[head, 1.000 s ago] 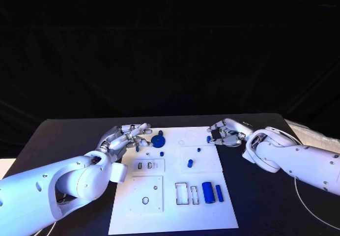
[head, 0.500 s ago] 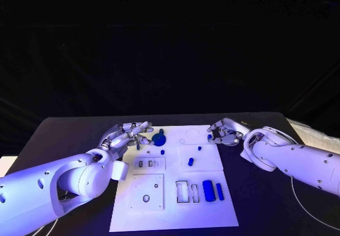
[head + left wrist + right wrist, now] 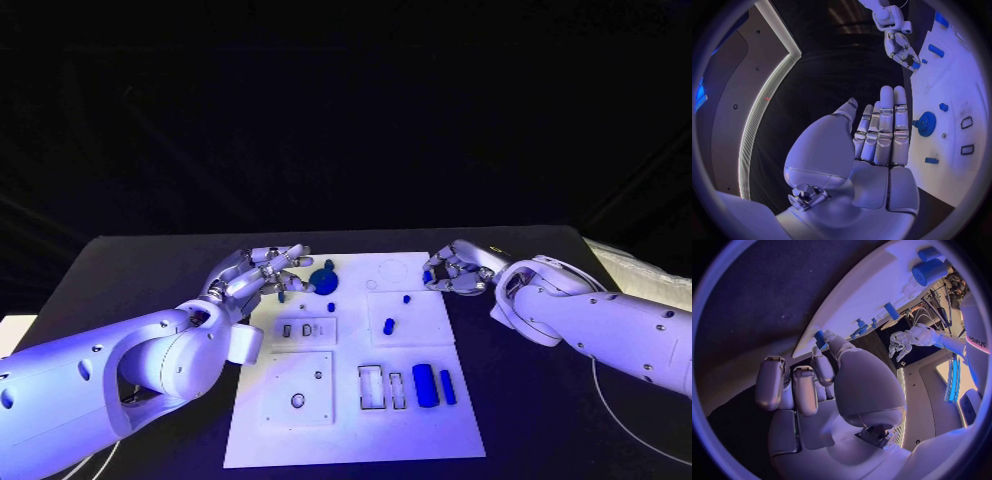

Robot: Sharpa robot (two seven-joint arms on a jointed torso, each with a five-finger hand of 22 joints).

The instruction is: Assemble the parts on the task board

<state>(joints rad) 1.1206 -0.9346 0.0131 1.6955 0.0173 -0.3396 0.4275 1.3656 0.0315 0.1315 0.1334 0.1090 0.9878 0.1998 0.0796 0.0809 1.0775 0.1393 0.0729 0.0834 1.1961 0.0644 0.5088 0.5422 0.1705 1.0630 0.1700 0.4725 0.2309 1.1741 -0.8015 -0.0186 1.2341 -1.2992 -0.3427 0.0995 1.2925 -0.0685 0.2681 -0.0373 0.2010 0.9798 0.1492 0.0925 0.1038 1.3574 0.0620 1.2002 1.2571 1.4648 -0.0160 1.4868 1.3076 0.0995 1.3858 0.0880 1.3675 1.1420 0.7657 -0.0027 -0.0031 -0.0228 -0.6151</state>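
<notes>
- The left hand (image 3: 263, 275) hovers at the far left edge of the task board (image 3: 353, 440), fingers straight and slightly apart, holding nothing; in the left wrist view its palm (image 3: 873, 150) faces out with the fingers side by side.
- The right hand (image 3: 459, 270) sits at the far right edge of the board, fingers curled in around a small blue part (image 3: 427, 277); the right wrist view shows that part (image 3: 819, 338) pinched at the fingertips, right at the board's rim.
- Against the picture of a second ago, the left hand has stayed still and the right hand has sunk slightly; the parts lie where they lay.
- Just right of the left hand lies a blue gear (image 3: 325, 283), round and toothed, flat on the board, with a small blue knob (image 3: 330, 266) just beyond it.
- Nearer the middle lie a small blue peg (image 3: 330, 309), a short blue pin (image 3: 405, 300) and an oblong blue piece (image 3: 388, 326).
- At the near right of the board a thick blue cylinder (image 3: 424, 385) and a thin blue bar (image 3: 447, 387) lie side by side, next to two empty rectangular slots (image 3: 371, 388).
</notes>
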